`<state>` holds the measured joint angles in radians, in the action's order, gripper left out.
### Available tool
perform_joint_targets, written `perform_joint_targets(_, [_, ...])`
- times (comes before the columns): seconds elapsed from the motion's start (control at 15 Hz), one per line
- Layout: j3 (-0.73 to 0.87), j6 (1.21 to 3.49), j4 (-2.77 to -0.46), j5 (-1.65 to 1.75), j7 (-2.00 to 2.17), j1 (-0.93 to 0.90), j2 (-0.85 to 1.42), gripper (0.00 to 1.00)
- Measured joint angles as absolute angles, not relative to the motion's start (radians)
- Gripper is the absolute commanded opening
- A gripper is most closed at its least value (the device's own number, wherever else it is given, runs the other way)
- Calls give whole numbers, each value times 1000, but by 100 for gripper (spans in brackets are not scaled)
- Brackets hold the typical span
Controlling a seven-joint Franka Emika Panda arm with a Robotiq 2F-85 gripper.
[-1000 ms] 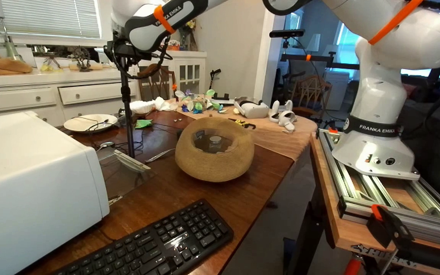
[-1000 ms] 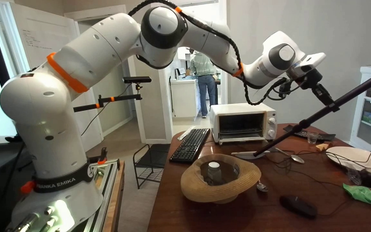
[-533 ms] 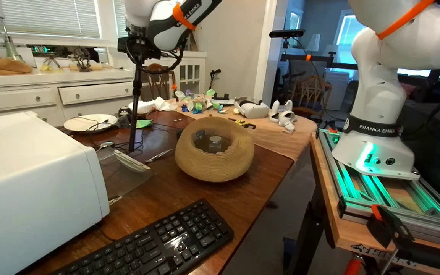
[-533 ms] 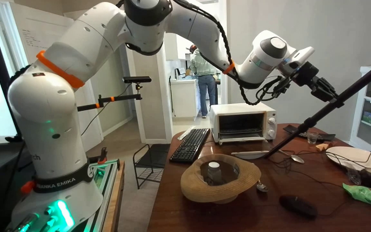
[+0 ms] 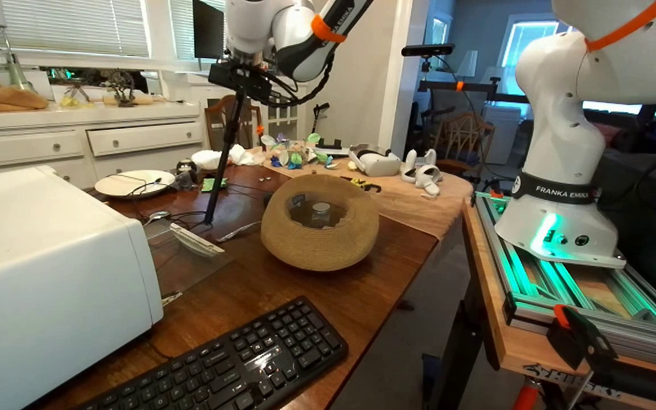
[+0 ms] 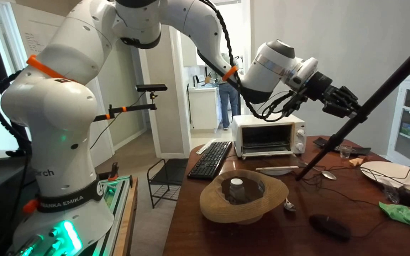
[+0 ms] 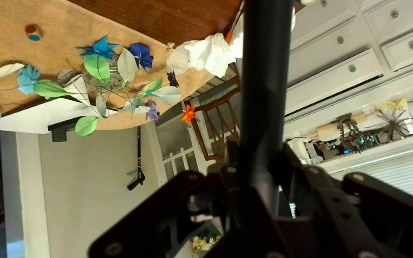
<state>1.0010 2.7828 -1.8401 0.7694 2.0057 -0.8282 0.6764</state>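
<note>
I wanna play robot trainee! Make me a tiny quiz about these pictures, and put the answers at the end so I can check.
1. Pick one. What is the pincer gripping?
A) a spoon
B) a black pole
C) a plate

2. True or false: a jar with a white lid stands inside the straw hat.

3. What colour is the crumpled packet near the computer mouse?

Key:
1. B, the black pole.
2. True.
3. Green.
</note>
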Motion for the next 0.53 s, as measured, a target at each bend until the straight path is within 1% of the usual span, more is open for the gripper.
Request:
perform_joint_targets(0.27, [1240, 3014, -1991, 925, 2255, -1028, 702, 7])
perform_joint_targets(0.33, [1302, 3092, -2013, 955, 2312, -1070, 720, 29])
perform_joint_targets(0.47, [1395, 3228, -2036, 998, 2397, -1130, 758, 29])
perform_joint_targets(0.53, [1414, 3248, -2041, 1003, 2413, -1144, 769, 29])
